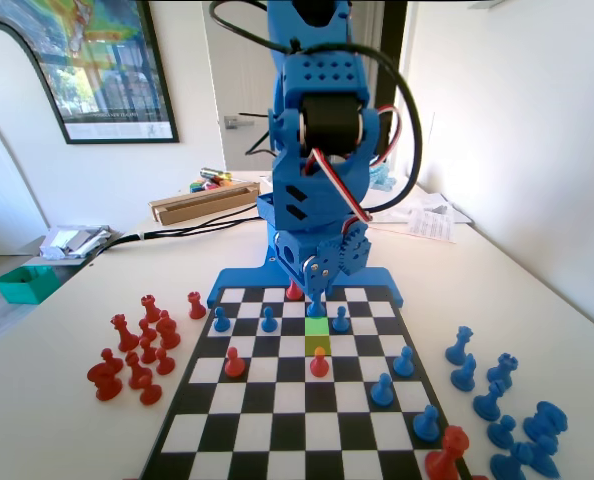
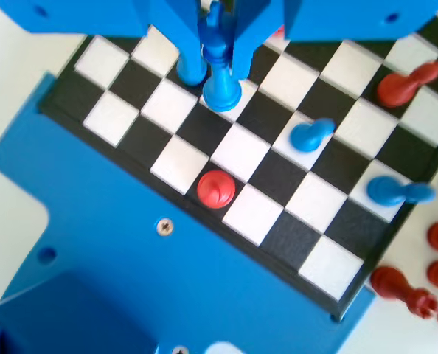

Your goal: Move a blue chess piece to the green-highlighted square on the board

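White tabletop (image 1: 67, 420) carries the board (image 1: 277, 430), with red captured pieces (image 1: 137, 350) grouped left of it and blue captured pieces (image 1: 507, 400) right of it in the fixed view. At the board's far end the gripper (image 1: 317, 297) hangs low over the second row. In the wrist view its jaws sit close on either side of the blue chess piece (image 2: 220, 77), grasping its slim upper part while its base rests on or just above a white square. In the fixed view the green-highlighted square (image 1: 317, 326) lies just in front of the gripper, a yellow square (image 1: 318, 345) adjoining it, then a red pawn (image 1: 319, 363).
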Controlling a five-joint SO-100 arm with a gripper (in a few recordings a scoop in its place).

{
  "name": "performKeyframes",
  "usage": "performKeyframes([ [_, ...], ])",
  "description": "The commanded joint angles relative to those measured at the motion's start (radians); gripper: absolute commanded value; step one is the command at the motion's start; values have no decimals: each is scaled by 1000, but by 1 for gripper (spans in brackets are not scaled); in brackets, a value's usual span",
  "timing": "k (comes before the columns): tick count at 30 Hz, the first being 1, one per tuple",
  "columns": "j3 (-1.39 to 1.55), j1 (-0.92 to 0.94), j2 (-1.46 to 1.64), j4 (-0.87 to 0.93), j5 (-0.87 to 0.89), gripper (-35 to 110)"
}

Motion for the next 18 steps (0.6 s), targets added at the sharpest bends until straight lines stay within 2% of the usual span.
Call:
performKeyframes([
  [1, 28, -9, 69, -54, -17, 1],
  [18, 55, -14, 51, -135, 3, 2],
])
